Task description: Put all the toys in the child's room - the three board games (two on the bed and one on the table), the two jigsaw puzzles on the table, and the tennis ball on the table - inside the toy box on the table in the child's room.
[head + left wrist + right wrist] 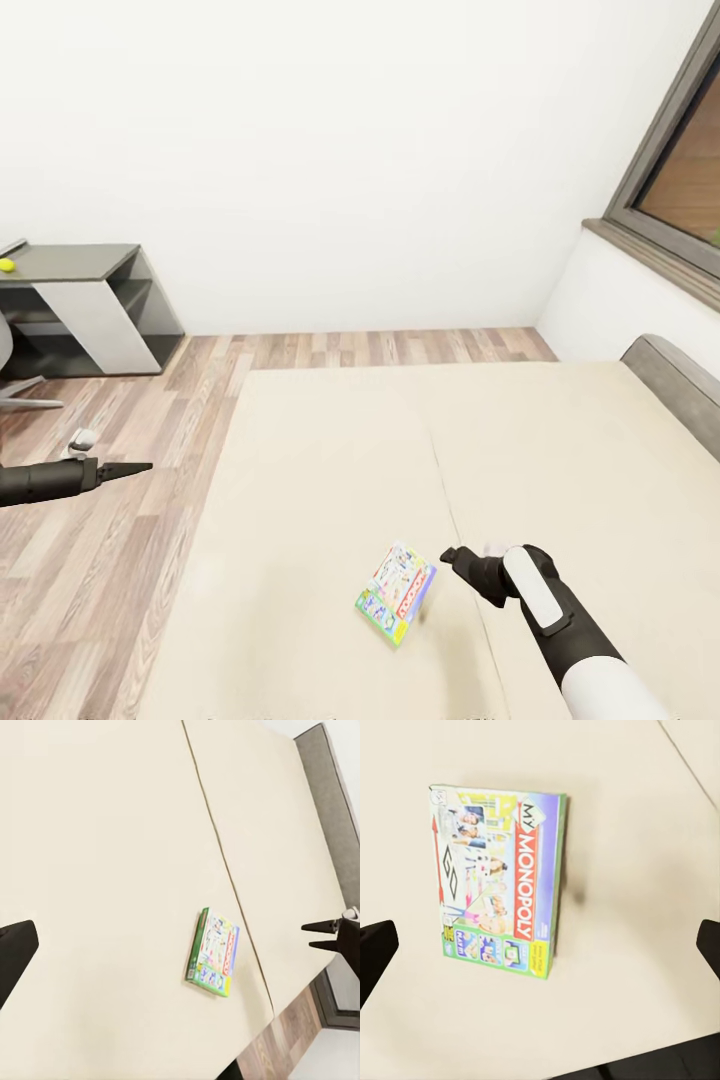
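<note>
From my head camera I look down on a wide bed [330, 450] with a beige mattress and a grey headboard at three o'clock. One board game [396, 593], a flat green-edged box with a cartoon cover reading "My Monopoly", lies flat on the mattress at about six o'clock. My right gripper [453, 557] hangs over the bed just beside the box, at its three o'clock side, not touching it; its fingers are parted and hold nothing. My left gripper [128, 468] hovers over the wood-plank floor [110, 560] at nine o'clock, well apart from the box; whether its fingers are parted or closed I cannot tell. At ten o'clock, against the white wall, the dark grey counter [70, 262] carries the small yellow-green tennis ball [6, 265] at its edge.
</note>
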`<state>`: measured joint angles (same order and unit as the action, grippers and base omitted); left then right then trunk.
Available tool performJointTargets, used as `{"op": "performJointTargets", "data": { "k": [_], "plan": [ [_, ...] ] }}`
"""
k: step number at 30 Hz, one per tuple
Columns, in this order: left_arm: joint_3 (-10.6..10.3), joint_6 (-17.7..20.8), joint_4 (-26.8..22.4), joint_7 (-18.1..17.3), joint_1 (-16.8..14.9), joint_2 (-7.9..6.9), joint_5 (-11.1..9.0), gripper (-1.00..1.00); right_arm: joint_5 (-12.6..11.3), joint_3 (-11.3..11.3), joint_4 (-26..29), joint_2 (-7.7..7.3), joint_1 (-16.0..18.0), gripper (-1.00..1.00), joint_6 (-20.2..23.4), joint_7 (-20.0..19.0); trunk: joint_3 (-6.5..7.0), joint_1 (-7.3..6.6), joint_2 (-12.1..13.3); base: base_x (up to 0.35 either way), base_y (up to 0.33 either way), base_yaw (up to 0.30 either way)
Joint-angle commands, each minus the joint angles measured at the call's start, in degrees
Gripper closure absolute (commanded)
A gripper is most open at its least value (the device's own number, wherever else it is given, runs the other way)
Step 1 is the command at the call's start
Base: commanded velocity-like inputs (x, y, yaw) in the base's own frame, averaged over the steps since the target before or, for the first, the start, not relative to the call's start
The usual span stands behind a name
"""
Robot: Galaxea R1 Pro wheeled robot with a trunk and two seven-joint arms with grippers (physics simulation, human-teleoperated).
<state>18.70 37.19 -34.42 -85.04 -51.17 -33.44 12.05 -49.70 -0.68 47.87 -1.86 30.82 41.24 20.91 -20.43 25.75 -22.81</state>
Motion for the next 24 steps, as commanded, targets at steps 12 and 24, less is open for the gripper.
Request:
{"op": "performJointTargets", "data": {
  "k": [12,24],
  "plan": [
    [0.2,0.6,0.0,-0.5,-0.1,0.04,0.6,-1.00,-0.6,0.0,-0.1,0.01,0.0,-1.00,0.0,0.5,-1.24,0.03,-0.1,0.000,0.000,0.000],
    [0.2,0.6,0.0,-0.5,-0.1,0.04,0.6,-1.00,-0.6,0.0,-0.2,0.01,0.0,-1.00,0.0,0.5,-2.38,0.03,-0.1,0.000,0.000,0.000]
  ]
}}
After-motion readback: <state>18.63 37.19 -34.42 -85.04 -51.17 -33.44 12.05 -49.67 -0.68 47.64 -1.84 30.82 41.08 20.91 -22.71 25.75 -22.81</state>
